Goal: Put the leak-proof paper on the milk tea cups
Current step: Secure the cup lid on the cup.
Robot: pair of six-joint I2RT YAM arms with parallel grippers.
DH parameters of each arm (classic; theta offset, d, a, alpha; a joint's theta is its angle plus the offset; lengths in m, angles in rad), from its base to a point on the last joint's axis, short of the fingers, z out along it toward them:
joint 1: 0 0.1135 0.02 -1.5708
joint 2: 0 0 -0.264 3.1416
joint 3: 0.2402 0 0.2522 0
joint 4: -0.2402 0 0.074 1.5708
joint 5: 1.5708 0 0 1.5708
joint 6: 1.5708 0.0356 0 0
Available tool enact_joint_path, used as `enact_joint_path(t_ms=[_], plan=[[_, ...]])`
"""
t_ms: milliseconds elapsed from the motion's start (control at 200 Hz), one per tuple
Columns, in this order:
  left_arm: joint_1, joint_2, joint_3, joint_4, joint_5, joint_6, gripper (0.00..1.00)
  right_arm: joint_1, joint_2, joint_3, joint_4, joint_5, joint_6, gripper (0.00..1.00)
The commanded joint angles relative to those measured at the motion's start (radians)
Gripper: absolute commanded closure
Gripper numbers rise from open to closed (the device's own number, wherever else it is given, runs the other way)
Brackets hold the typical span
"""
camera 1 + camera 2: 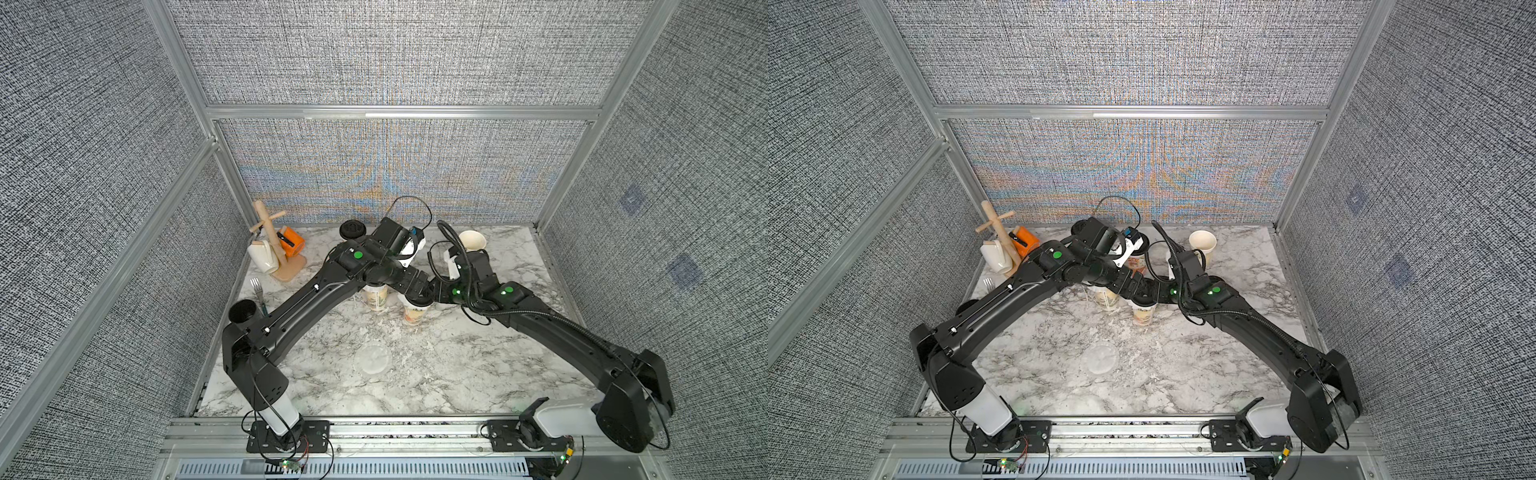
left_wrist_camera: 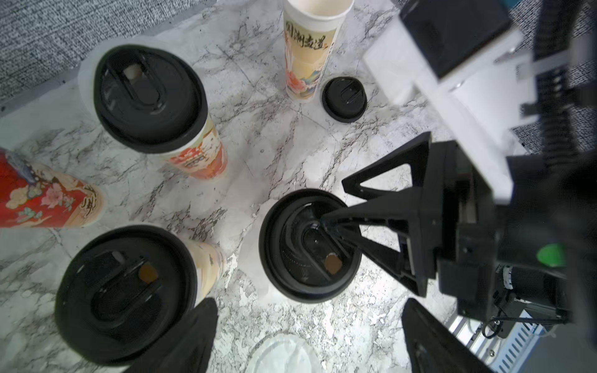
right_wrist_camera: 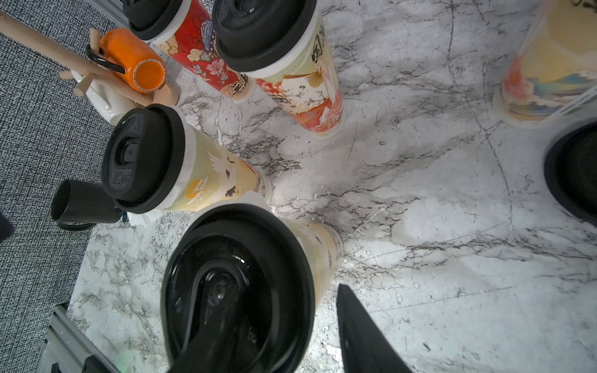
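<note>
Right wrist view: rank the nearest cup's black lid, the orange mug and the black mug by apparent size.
1. black lid, largest, though closest to the camera.
2. orange mug and black mug look alike; not ranked.

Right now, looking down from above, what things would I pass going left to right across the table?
black mug → orange mug → black lid → nearer printed cup → open paper cup
</note>
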Motion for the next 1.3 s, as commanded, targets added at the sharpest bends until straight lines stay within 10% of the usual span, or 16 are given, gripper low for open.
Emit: enact_joint_path(t_ms=[0, 375, 1296], plan=[[0.000, -0.011, -0.027, -0.047, -0.079, -0.094, 0.11, -0.001, 0.020, -0.004, -0.172, 0.021, -0.020, 0.52], [0.001, 0.046, -0.049, -0.076, -0.233, -0.304, 0.33, -0.006, 0.038, 0.028, -0.180, 0.019, -0.036, 0.52], [0.001, 0.157, -0.028, -0.041, -0.185, -0.331, 0.49, -0.011, 0.047, 0.035, -0.180, 0.009, -0.057, 0.54]])
